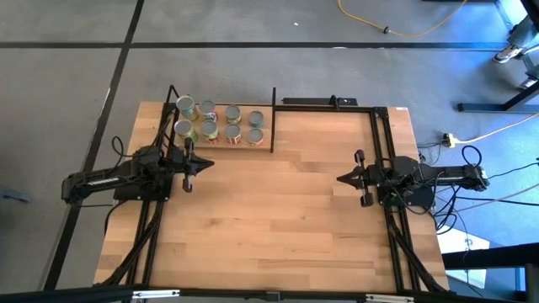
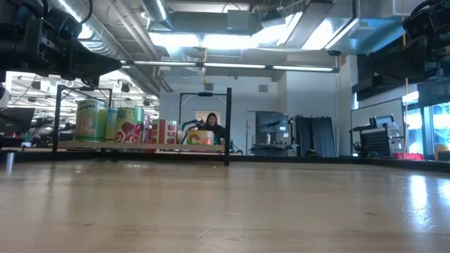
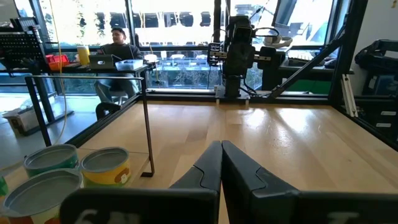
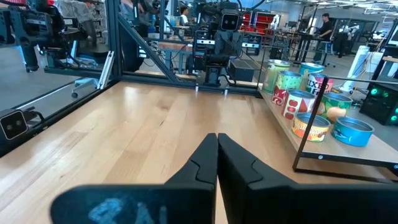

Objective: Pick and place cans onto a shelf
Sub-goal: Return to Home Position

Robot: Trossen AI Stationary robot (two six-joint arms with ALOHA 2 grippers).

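Several cans (image 1: 219,122) with silver tops and green, yellow, red or cream labels stand upright in two rows on the shelf (image 1: 244,146). The shelf is a light-wood plank framed by black rods, at the table's far left. The cans also show in the low view (image 2: 116,125), the left wrist view (image 3: 106,167) and the right wrist view (image 4: 298,102). My left gripper (image 1: 206,164) hovers shut just near of the shelf, pointing toward the table's right. My right gripper (image 1: 341,178) is shut at the table's right side and points left. Neither holds anything.
The wooden tabletop (image 1: 269,219) spreads wide between the two arms. Black frame rails run along the table's left edge (image 1: 152,227) and right edge (image 1: 392,227), and a black bar (image 1: 328,103) lies at the far right. A person (image 2: 211,126) sits beyond the table.
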